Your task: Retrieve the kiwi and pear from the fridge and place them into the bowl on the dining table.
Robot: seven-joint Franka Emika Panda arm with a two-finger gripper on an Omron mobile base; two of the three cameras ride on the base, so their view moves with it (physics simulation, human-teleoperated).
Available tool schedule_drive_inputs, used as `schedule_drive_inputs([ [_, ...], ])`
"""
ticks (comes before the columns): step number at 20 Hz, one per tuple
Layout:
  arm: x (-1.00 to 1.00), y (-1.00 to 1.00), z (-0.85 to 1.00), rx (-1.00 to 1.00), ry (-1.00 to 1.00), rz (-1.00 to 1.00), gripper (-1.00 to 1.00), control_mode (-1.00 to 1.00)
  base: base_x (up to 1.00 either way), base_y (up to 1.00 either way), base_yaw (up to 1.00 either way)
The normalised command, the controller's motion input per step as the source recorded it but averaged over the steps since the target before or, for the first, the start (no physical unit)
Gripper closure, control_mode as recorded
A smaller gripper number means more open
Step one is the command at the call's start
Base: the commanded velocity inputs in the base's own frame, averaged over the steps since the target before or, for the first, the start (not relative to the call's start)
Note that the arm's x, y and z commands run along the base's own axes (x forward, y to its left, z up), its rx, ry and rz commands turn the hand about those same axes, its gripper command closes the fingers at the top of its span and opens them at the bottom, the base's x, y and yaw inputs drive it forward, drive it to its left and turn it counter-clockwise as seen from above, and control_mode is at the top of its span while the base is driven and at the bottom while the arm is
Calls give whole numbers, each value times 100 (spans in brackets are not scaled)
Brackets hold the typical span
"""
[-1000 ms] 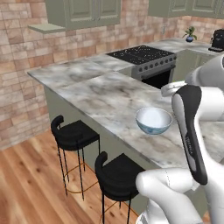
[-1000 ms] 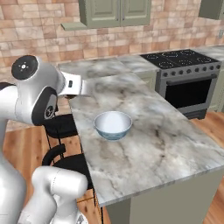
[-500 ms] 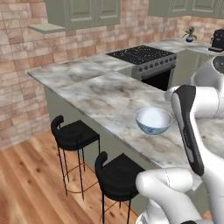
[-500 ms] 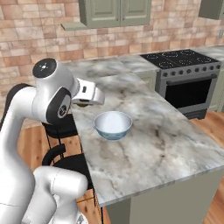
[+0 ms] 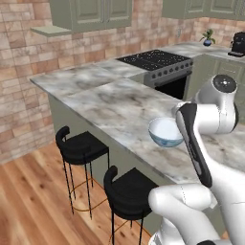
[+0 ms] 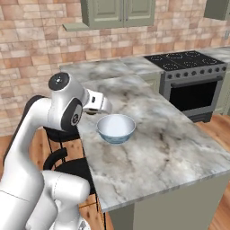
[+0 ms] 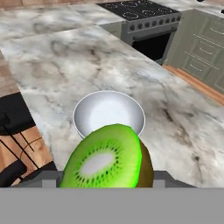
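The claw (image 7: 107, 181) is clamped on one kiwi (image 7: 107, 158), cut face showing, held between its tips just short of the one bowl (image 7: 108, 114) on the marble bench (image 7: 175, 122); two black stools (image 5: 81, 146) stand alongside the bench

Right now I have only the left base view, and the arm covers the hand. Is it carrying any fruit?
Observer: Yes. In the hand view a cut kiwi sits gripped in the hand, its green face toward the camera.
Operator: Is anything in the bowl? The arm hides part of it for me.
Observer: No. The right base view shows the whole inside of the bowl, and there is no fruit in it.
Operator: Is the hand over the bowl?
Observer: Not squarely. In the right base view it is by the rim on the stool side.
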Motion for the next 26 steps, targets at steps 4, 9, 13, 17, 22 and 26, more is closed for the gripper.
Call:
schedule_drive_inputs([
  [4,43,-11,-41,0,10,0,100,-100,0,0,0],
  [9,46,-10,-41,0,12,0,100,-100,0,0,0],
  [13,46,-7,-44,0,9,0,100,-100,0,0,0],
  [17,46,-10,-42,0,10,0,100,-100,0,0,0],
  [22,40,-10,-40,0,8,0,100,-100,0,0,0],
  [26,39,-11,-40,0,7,0,100,-100,0,0,0],
])
